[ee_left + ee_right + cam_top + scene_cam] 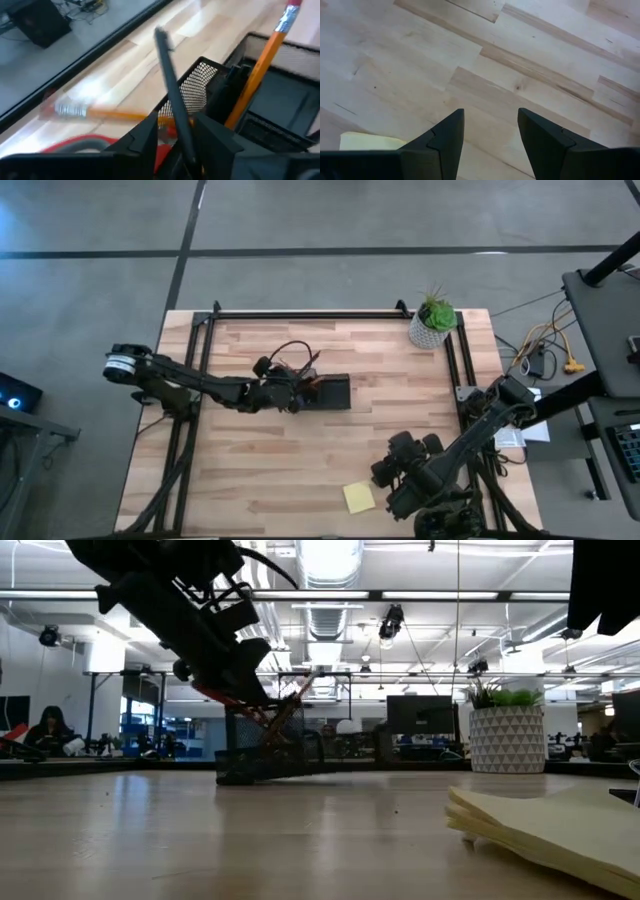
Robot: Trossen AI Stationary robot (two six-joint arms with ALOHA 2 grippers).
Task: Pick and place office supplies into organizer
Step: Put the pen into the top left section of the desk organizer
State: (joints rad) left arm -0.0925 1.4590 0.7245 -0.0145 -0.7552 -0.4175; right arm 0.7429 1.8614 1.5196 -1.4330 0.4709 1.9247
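Jaws of the left gripper are parted around a dark pen, a gap only the left wrist view shows; its upper end rises past the mesh corner of the organizer. From above, the same gripper is just a dark cluster at the left end of the black organizer near mid-counter. The wrist view counts two orange pencils: one leaning upright in a compartment, another leaning out over the side of the box, with a red scissor handle close by. The low view shows the organizer tipped, its left edge on the wood, with reddish sticks crossing in front of it.

One yellow sticky-note pad lies near the front edge; it looms large at the low view's right. The right gripper hangs just beside it, jaws apart over bare wood. One potted plant stands at the far right corner.
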